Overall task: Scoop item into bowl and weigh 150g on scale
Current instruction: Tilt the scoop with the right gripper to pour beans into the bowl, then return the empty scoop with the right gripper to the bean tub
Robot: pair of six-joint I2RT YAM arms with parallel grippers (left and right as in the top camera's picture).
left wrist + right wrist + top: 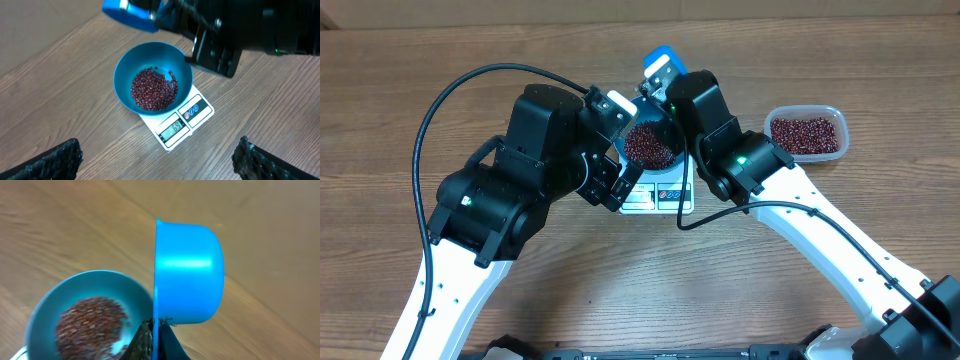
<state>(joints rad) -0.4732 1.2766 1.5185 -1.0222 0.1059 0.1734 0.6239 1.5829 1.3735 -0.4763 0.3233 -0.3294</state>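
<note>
From overhead, you have the bowl point(650, 143) sitting on the scale point(660, 196), with the scale's display edge poking out toward you. Beans point(648, 146) cover the bowl's bottom. Both wrists crowd it: the left gripper point(608, 185) hangs just beside the bowl's left rim, and the right gripper point(658, 86) reaches over the far rim, carrying the blue scoop point(660, 62). The clear tub point(807, 133) of beans stands well apart on the right, past the right arm's elbow. The table point(410, 60) is bare wood to the left and along the far side.

Through the left wrist camera, you look down at the bowl point(152, 60), centred on the scale point(200, 107). The display strip is clear of the bowl's edge, its digits too small to read. The beans point(154, 89) lie in a shallow heap, with blue wall showing all round them. Your left fingers point(55, 160) stand spread wide with nothing between them. The scoop point(127, 12) hovers past the far rim.

Through the right wrist camera, your right gripper point(152, 345) is clamped on the scoop point(187, 272), which is tipped on its side with its mouth facing left, just beside the bowl's point(45, 315) right rim. The beans point(92, 325) look blurred. Bare table fills the rest.
</note>
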